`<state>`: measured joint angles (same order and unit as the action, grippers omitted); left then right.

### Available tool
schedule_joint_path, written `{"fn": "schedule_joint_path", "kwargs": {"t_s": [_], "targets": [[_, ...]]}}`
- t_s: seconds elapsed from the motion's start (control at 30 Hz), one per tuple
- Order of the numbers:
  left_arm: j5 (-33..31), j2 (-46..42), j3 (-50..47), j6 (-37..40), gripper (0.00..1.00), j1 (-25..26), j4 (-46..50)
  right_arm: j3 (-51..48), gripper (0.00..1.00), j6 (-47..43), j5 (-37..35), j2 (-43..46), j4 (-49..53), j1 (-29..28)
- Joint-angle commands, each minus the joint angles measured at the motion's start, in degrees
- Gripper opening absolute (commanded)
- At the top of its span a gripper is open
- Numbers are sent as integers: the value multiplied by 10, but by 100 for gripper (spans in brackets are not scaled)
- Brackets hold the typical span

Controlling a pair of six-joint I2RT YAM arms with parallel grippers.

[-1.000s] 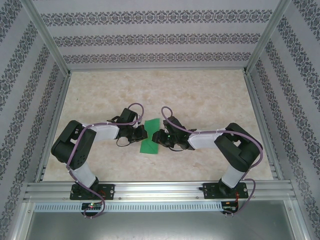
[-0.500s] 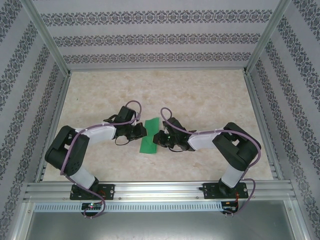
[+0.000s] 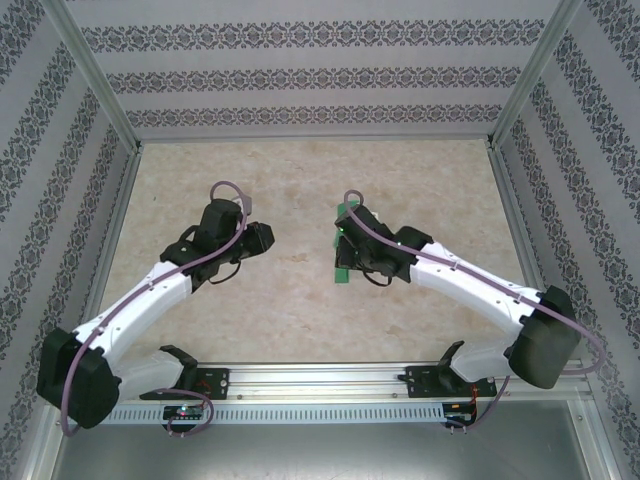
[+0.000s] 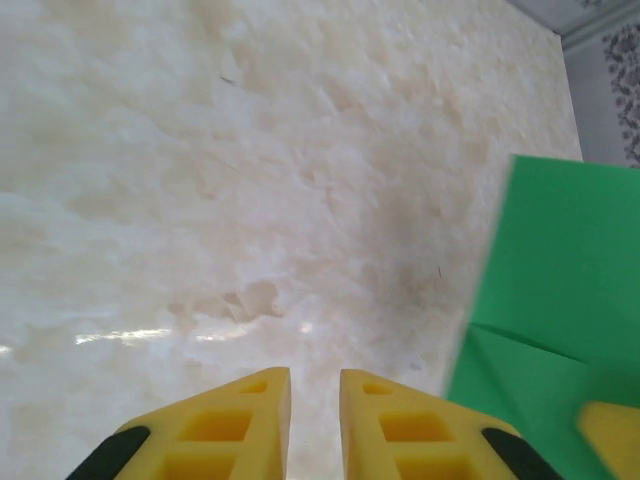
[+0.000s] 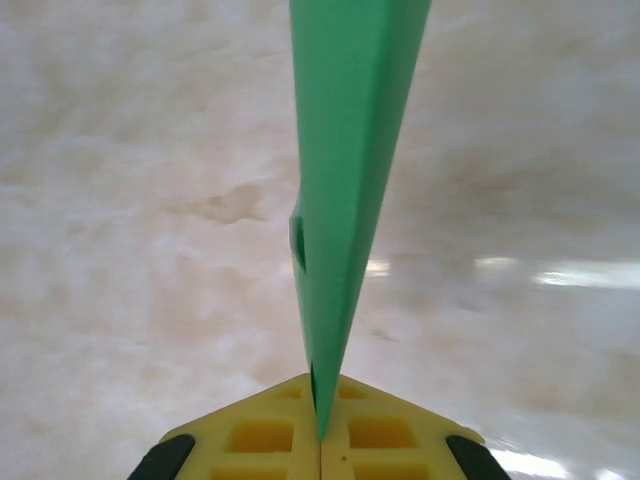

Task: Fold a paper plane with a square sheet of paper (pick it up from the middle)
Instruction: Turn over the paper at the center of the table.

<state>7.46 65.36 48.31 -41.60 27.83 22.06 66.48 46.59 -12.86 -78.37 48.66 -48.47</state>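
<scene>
Green paper (image 3: 343, 273) shows from the overhead camera as a thin strip standing on edge, pinched in the right gripper (image 3: 346, 243) above the marble-patterned table (image 3: 300, 180); the left gripper (image 3: 266, 239) sits well apart, off to the other gripper's left, its tip turned toward the paper.

From the left wrist, the yellow fingers (image 4: 250, 410) stand a narrow slit apart with nothing between them and bare table ahead; the paper hangs ahead and to their right, a crease running across it; a yellow fingertip of the other gripper meets its lower part.

From the right wrist, the two fingers (image 5: 260, 435) are pressed together on the paper's near end; the paper runs straight ahead from the jaws, edge-on, its layers doubled.
</scene>
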Motion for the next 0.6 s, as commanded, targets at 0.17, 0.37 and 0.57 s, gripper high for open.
{"fn": "schedule_joint_path", "kwargs": {"t_s": [0.17, 0.37, 0.57], "targets": [[-115, -38, -2, -8, 24, 3, 68, 169, 6, 39, -231, -203, 401, -70], [-201, -93, -7, -30, 24, 1, 114, 234, 8, 9, -146, -346, 335, -99], [-250, -154, -25, -38, 27, 0, 141, 275, 15, -23, -11, -420, 208, -102]]}}
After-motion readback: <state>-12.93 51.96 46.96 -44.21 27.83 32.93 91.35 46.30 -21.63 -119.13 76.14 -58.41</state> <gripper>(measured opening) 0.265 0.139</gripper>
